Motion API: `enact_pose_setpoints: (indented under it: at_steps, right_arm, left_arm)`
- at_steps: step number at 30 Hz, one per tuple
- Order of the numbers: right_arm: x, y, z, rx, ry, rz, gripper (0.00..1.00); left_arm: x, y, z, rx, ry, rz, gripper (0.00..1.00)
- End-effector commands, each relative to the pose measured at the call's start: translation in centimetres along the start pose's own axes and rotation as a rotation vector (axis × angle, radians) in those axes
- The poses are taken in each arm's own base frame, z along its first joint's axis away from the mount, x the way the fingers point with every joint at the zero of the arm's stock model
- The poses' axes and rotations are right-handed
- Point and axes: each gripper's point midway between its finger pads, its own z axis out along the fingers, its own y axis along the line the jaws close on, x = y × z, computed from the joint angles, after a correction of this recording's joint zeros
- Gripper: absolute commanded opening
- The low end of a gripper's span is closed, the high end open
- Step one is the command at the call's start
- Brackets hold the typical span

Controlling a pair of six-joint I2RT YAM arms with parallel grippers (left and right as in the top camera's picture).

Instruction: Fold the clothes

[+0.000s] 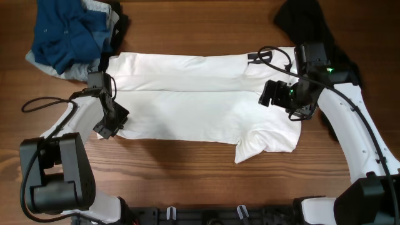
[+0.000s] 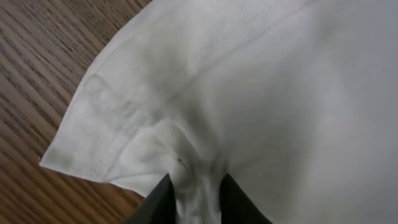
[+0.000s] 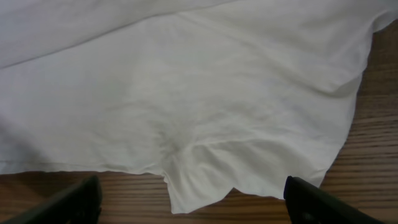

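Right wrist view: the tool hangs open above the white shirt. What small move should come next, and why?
Probably lower the right tool onto the near edge of the white shirt and close. The left tool pinches bunched fabric at its end, while the right one stands open and empty.

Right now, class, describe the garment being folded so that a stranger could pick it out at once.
Start from the wooden table: one long garment lies flat across its middle. That is the white shirt, the only white, spread-out piece; the blue and grey heap and the black garment sit bunched at the far corners.
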Motion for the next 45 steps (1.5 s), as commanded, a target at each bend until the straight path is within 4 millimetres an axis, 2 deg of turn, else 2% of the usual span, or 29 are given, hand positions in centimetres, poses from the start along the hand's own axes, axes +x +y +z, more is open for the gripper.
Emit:
enact_pose_setpoints:
  at_steps: [1, 6, 13, 16, 20, 24, 28, 30, 36, 41, 43, 44, 45]
  right_arm:
    - [0.7, 0.1, 0.0, -0.001, 0.024, 0.012, 0.92]
    - [1.2, -0.1, 0.0, 0.006, 0.046, 0.019, 0.84]
    - [3.6, -0.3, 0.0, 0.035, 0.135, 0.015, 0.60]
    - [5.2, 0.4, 0.6, 0.049, 0.179, -0.020, 0.55]
    - [7.8, 1.5, 2.5, 0.073, 0.231, -0.037, 0.55]
    - [10.4, 2.3, 5.4, 0.090, 0.254, -0.055, 0.56]
    - [12.4, 1.7, 8.2, 0.109, 0.262, 0.001, 0.61]
    - [13.0, 1.0, 9.5, 0.115, 0.256, 0.038, 0.64]
    - [14.4, -1.2, 12.4, 0.139, 0.232, 0.107, 0.66]
    - [14.1, -1.9, 13.2, 0.159, 0.186, 0.142, 0.63]
    - [13.6, -2.2, 13.2, 0.176, 0.160, 0.165, 0.57]
    - [13.3, -2.3, 13.2, 0.180, 0.146, 0.171, 0.49]
    - [12.8, -2.6, 13.2, 0.183, 0.128, 0.183, 0.35]
  left_arm:
    - [0.8, 1.8, 1.6, -0.080, 0.033, -0.002, 0.21]
    - [0.9, 1.8, 1.6, -0.081, 0.034, -0.002, 0.04]
    - [0.9, 1.8, 1.6, -0.080, 0.035, -0.002, 0.04]
    - [0.9, 1.8, 1.6, -0.080, 0.035, -0.002, 0.04]
    - [0.9, 1.8, 1.6, -0.080, 0.035, -0.002, 0.04]
    - [0.7, 1.6, 1.6, -0.073, 0.028, -0.003, 0.04]
    - [0.6, 1.4, 1.6, -0.066, 0.022, -0.004, 0.04]
    - [0.6, 1.4, 1.6, -0.066, 0.022, -0.004, 0.04]
    - [0.6, 1.4, 1.6, -0.067, 0.022, -0.004, 0.04]
    - [0.6, 1.4, 1.6, -0.066, 0.023, -0.004, 0.04]
    - [0.6, 1.4, 1.6, -0.066, 0.023, -0.004, 0.04]
    - [0.6, 1.4, 1.6, -0.066, 0.023, -0.004, 0.04]
    - [0.6, 1.4, 1.6, -0.066, 0.023, -0.004, 0.04]
